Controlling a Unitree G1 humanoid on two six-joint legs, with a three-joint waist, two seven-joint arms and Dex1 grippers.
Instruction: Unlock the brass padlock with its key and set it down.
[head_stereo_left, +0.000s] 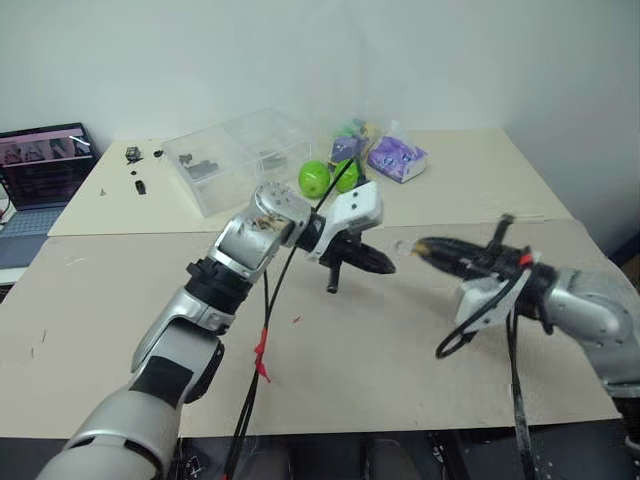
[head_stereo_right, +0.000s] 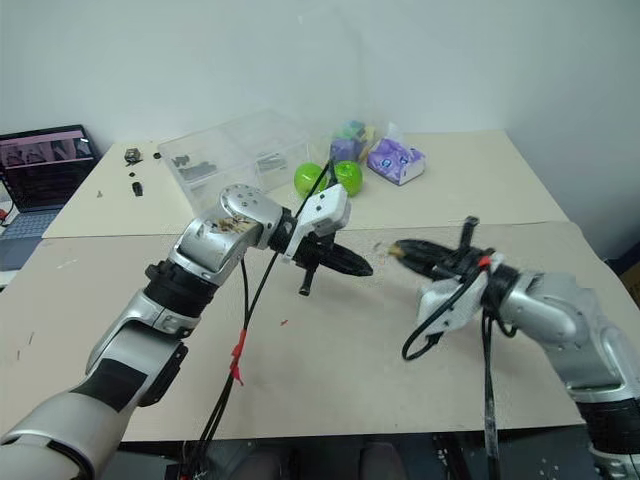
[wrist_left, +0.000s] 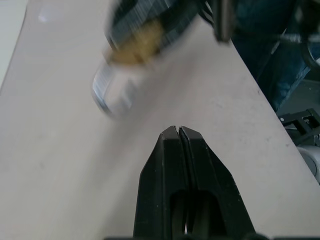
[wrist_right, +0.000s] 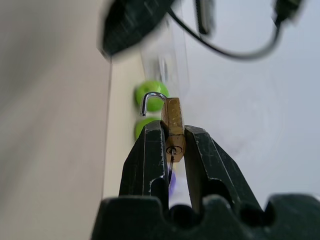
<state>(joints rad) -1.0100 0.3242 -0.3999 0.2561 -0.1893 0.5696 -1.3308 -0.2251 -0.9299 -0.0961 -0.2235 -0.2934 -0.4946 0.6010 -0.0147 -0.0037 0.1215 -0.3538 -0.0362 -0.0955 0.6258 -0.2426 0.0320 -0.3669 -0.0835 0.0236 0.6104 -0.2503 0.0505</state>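
A: What is the right gripper (wrist_right: 173, 145) doing?

B: It is pinching the brass padlock (wrist_right: 173, 127) between its two black fingers, by the keyhole end. The silvery shackle is standing swung open, its free end hooking out of the body. In the head view the gripper is hovering above the table (head_stereo_left: 400, 340) at about three o'clock, pointing toward the middle.

A: And the left gripper (wrist_left: 178, 131)?

B: Its fingers are pressing together, tip to tip, with nothing showing between them. It is hanging over the table's centre, pointing toward the right gripper, a clear gap between them.

A: Is the key showing?

B: Yes; the keyhole is facing the wrist camera with the key in it.

A: What is lying behind?

B: Two green apples (head_stereo_left: 328, 177) are sitting at about twelve o'clock, just beside a clear plastic box (head_stereo_left: 235, 155), with purple packets (head_stereo_left: 397, 157) nearby. A laptop (head_stereo_left: 42, 165) is sitting at ten o'clock.
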